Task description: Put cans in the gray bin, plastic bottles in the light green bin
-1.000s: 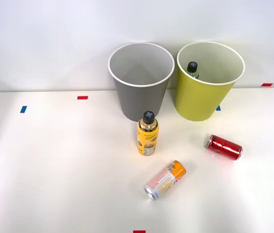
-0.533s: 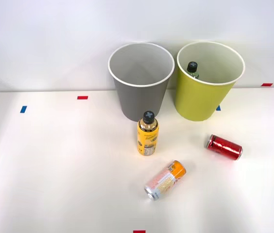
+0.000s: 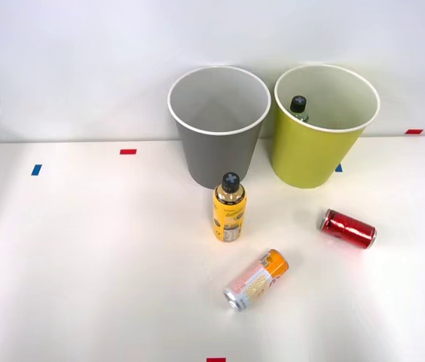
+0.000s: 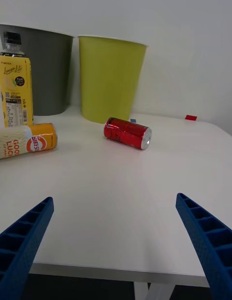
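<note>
A lab test bench, a plain white table (image 3: 84, 264) set against a bare white wall (image 3: 69, 60), red and blue tape marks (image 3: 127, 151) stuck on it.

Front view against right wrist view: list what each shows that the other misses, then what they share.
Front view alone: the insides of both bins, with a dark-capped bottle in the light green bin, and the blue and red tape marks left of the bins.

Right wrist view alone: the right gripper, open, low near the table edge, and the yellow bottle's label text.

Shared: gray bin, light green bin, upright yellow bottle, and the orange can and red can lying on their sides on the table.
</note>
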